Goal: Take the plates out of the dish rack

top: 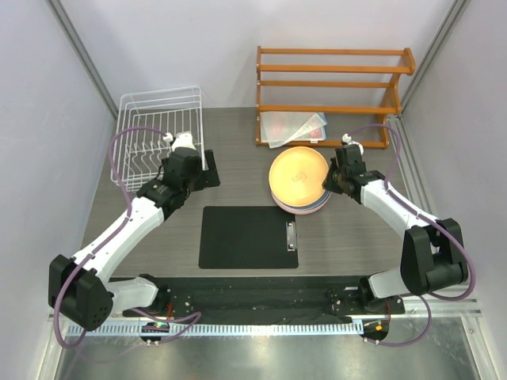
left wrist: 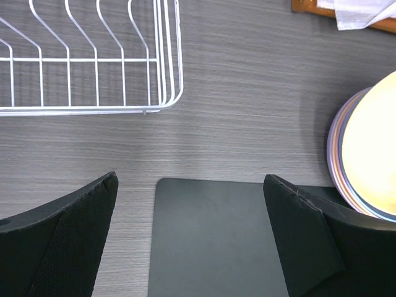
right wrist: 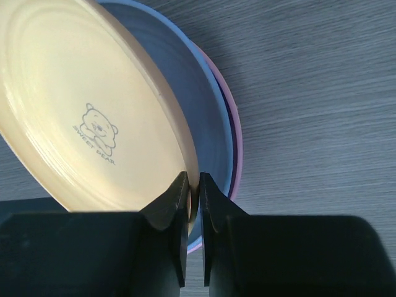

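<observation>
The white wire dish rack [top: 158, 127] stands at the back left with no plates showing in it; its corner [left wrist: 167, 68] shows in the left wrist view. The plates [top: 299, 180] lie stacked right of centre. The orange-yellow plate [right wrist: 80, 111] is on top and tilted, over a light blue plate [right wrist: 185, 105] and a pink one [right wrist: 232, 117]. My right gripper [right wrist: 193, 179] is shut on the orange-yellow plate's right rim. My left gripper [left wrist: 190, 179] hangs open and empty over the table, between the rack and a black clipboard [left wrist: 216, 241].
The black clipboard [top: 245, 237] lies flat at the table's centre front. An orange wooden three-tier shelf [top: 333, 83] stands at the back right, with translucent sheets [top: 293, 127] leaning at its foot. Grey walls close in both sides.
</observation>
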Motion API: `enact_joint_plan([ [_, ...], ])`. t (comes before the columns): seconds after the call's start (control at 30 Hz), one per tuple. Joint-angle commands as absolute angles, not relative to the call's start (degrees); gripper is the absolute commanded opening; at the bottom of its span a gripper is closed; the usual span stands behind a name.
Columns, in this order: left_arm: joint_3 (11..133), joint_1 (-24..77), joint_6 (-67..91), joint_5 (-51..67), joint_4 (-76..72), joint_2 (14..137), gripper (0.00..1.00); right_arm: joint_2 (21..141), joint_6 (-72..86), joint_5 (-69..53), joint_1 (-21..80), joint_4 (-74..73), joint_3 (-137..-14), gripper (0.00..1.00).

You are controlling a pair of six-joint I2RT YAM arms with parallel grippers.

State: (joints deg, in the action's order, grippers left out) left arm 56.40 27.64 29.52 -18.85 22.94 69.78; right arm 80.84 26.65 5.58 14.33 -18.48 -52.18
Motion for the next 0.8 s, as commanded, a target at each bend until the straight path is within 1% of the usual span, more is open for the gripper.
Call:
enact_joint_plan([
  [0.0,55.99,27.69,29.00,-20.47,21.18,66.98,1.00,80.77,25.84,4.48,14.06,-17.05,-55.02,0.22],
  [0.03,55.99,27.69,29.18,-20.83,21.27,66.97,0.99,80.60,25.84,4.92,14.06,-17.31,-55.37,0.39],
  [0.1,56.07,27.69,29.35,-21.79,21.44,66.53,0.99,80.16,25.40,7.02,14.06,-18.36,-55.81,0.54],
  [0.13,55.99,27.69,29.62,-22.06,21.53,66.36,0.99,79.90,24.79,7.81,14.06,-18.63,-56.07,0.65],
  [0.23,56.25,27.77,29.88,-22.85,21.71,65.83,1.00,78.41,23.65,9.66,14.06,-20.12,-56.78,0.81],
  [0.37,56.95,27.69,30.49,-23.47,22.50,65.39,0.99,74.63,22.06,12.12,14.06,-21.36,-56.78,0.85],
  [0.53,57.39,27.69,29.18,-28.20,22.41,63.64,1.00,68.04,20.22,20.90,14.06,-18.29,-51.43,0.86],
  [0.63,58.09,27.69,26.46,-29.87,21.54,61.88,0.99,64.52,15.92,21.61,14.24,-10.48,-44.67,0.86],
  [0.67,57.92,27.69,25.67,-30.58,20.05,61.44,0.99,63.73,14.60,22.32,14.33,-4.72,-42.56,0.86],
  [0.7,57.75,27.69,25.06,-31.28,19.17,60.48,0.99,61.98,13.37,22.76,14.85,-1.61,-37.93,0.86],
  [0.73,57.57,27.69,23.40,-31.29,18.20,60.03,1.00,61.01,10.58,24.07,15.20,2.25,-35.36,0.89],
  [0.77,56.61,27.69,22.51,-30.94,17.15,59.42,1.00,59.87,9.59,25.04,15.73,10.29,-32.46,0.92],
])
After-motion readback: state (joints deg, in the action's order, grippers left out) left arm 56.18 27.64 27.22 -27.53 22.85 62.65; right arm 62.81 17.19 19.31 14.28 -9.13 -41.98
